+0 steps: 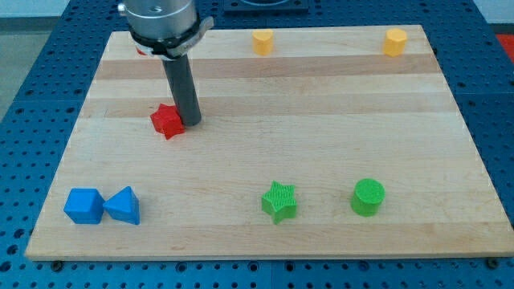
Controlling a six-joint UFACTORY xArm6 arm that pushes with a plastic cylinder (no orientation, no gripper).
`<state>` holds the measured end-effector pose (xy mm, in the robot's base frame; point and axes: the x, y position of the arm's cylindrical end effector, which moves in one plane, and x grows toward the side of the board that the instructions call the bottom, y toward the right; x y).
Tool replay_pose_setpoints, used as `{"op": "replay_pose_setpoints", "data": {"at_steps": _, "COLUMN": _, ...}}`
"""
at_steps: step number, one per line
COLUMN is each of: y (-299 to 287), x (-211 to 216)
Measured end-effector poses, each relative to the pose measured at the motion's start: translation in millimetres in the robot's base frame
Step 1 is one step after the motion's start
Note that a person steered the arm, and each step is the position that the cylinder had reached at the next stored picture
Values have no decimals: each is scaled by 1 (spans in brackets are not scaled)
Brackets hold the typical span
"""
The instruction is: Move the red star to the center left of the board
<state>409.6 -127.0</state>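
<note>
The wooden board (265, 144) fills most of the view, a pale slab of glued planks with darker strips running across it, lying on a blue perforated desk (32, 64) whose grid of holes shows on all sides. The board's far corners are square; its near edge runs just above the view's bottom.

The arm's grey housing (161, 20) comes in at the view's top left and is cut off by the frame, so only its lower part shows. It partly hides a small red thing (141, 51) at the board's top edge; the shape cannot be made out. There is no claw here, only a dark rod; my tip (190, 124) rests on the board touching the right side of the red star (167, 120), which lies in the left half, above the middle.

At the bottom left sit a blue cube (83, 205) and a blue triangular block (123, 205), touching. Right of centre at the bottom stand a green star (279, 201) and a green cylinder (369, 197), apart. Two yellow blocks (263, 41) (394, 41) sit at the top edge, too small to tell their shapes.
</note>
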Motion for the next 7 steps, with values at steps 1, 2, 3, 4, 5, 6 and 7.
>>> {"op": "replay_pose_setpoints", "data": {"at_steps": 1, "y": -7, "x": 4}}
{"op": "replay_pose_setpoints", "data": {"at_steps": 2, "y": -8, "x": 18}}
{"op": "replay_pose_setpoints", "data": {"at_steps": 3, "y": -21, "x": 33}}
{"op": "replay_pose_setpoints", "data": {"at_steps": 4, "y": -47, "x": 36}}
{"op": "replay_pose_setpoints", "data": {"at_steps": 5, "y": -68, "x": 36}}
{"op": "replay_pose_setpoints", "data": {"at_steps": 6, "y": -76, "x": 35}}
{"op": "replay_pose_setpoints", "data": {"at_steps": 7, "y": -79, "x": 51}}
